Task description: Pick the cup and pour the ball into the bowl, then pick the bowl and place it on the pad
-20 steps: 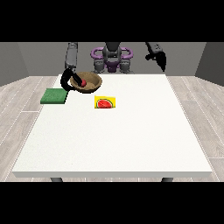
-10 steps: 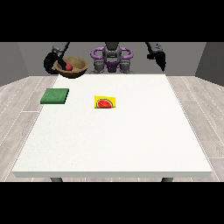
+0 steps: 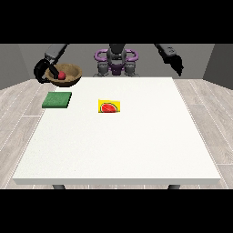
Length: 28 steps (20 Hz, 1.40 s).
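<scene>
Bowl held aloft at the table's far left corner, with the red ball inside it.

A brown wooden bowl [image 3: 65, 74] is carried above the table surface by the black hand at the view's left [image 3: 48, 73], whose fingers are curled round the bowl's left rim. A small red ball [image 3: 61, 75] is seen resting inside the bowl. A flat square dark green pad [image 3: 57, 99] lies on the large white table [image 3: 118, 145], just in front of and below the bowl, and is not touched by it. A yellow card printed with a red watermelon slice [image 3: 109, 107] lies to the right of the pad, well apart from it. The black hand at the view's right [image 3: 176, 63] is raised off the table beyond the far right corner; whether its fingers are spread or curled cannot be told.
</scene>
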Tool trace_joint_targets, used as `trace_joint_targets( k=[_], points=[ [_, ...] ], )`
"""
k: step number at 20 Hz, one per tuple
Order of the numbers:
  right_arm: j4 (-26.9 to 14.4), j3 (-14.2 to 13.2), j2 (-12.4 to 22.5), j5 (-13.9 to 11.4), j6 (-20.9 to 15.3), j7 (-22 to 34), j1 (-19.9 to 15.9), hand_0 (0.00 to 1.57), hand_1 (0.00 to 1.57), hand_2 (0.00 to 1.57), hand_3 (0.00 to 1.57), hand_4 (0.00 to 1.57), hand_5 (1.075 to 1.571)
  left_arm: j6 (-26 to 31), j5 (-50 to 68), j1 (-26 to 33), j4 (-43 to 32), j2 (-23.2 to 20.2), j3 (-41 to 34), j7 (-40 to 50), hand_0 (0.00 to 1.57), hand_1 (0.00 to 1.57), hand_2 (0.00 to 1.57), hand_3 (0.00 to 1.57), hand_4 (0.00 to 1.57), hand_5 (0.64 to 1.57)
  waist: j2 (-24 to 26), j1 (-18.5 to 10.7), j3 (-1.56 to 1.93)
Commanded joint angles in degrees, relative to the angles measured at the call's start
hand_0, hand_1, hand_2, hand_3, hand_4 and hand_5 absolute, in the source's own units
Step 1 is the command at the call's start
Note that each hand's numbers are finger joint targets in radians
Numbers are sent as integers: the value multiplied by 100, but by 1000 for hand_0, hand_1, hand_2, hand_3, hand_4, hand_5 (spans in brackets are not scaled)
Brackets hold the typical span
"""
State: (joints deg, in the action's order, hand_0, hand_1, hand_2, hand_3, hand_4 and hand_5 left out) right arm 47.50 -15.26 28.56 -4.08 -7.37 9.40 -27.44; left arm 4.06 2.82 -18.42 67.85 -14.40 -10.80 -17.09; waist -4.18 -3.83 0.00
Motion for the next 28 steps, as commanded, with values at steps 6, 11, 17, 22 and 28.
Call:
trace_joint_targets(
  k=[6, 11, 17, 22, 28],
  points=[
    [-106, -365, 352, 142, 17, -661, 0, 1571, 1571, 1571, 0, 820, 1570, 1308, 1213, -460, -706, -1857, -1631, -278, 0, 0, 0, 0, 1280, 1571, -709, -139, -4],
    [-536, -979, 656, 536, 55, -1297, -87, 1571, 1571, 1571, 0, 763, 1567, 2121, 1601, -272, -953, -2399, -2019, -754, 0, 0, 0, 0, 1213, 1565, -1277, -424, 3],
    [-1017, -1121, 979, 276, -557, -1219, -258, 1549, 1549, 1571, 1036, 0, 1560, 1891, 1548, -396, -831, -2320, -1931, -638, 0, 0, 0, 0, 1186, 1557, -1395, -387, 10],
    [-1242, -902, 778, 387, -68, -1037, -461, 420, 420, 562, 917, 0, 1518, 1883, 1437, -257, -1157, -2246, -1912, -951, 0, 0, 0, 0, 1174, 1549, -1277, -264, 1],
    [-1590, -964, 936, 468, 91, -892, -822, 0, 0, 0, 119, 0, 1369, 1819, 1350, -284, -490, -1989, -1464, -521, 0, 0, 0, 0, 1078, 1567, -982, -385, 8]
  ],
)
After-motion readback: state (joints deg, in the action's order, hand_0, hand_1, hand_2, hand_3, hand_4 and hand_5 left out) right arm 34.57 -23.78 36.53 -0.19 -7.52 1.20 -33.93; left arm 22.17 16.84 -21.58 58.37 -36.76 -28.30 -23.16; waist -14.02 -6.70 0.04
